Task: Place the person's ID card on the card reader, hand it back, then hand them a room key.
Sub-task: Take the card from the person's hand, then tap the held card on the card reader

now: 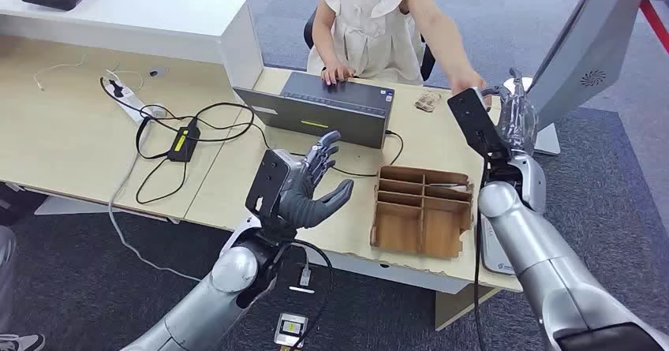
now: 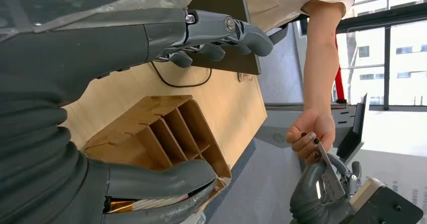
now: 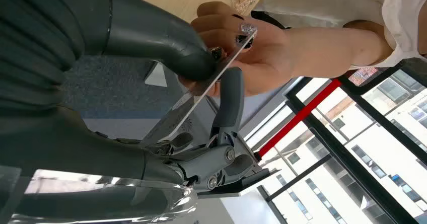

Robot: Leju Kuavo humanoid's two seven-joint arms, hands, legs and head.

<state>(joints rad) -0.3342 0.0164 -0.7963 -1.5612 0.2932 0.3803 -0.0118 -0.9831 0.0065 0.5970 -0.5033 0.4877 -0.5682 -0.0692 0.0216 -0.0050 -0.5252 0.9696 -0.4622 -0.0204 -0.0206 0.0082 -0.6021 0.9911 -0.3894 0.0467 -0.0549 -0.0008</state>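
Note:
My right hand [image 1: 517, 122] is raised past the table's far right corner and pinches a thin card [image 3: 201, 90] between thumb [image 3: 166, 48] and a finger. A person's hand [image 1: 469, 83] reaches across and grips the same card's other end with its fingertips [image 3: 236, 32]. The left wrist view catches the card [image 2: 328, 172] between the person's hand [image 2: 309, 133] and my right hand [image 2: 322, 199]. My left hand [image 1: 312, 185] hovers open over the table's front, palm toward the wooden organizer [image 1: 418, 209]. An open laptop lies before the seated person.
A monitor's grey back [image 1: 588, 51] stands right beside my right hand. Black cables and a power strip [image 1: 185, 138] sprawl on the table's left. A white raised counter [image 1: 158, 20] borders the back left. A small trinket [image 1: 428, 101] lies near the laptop.

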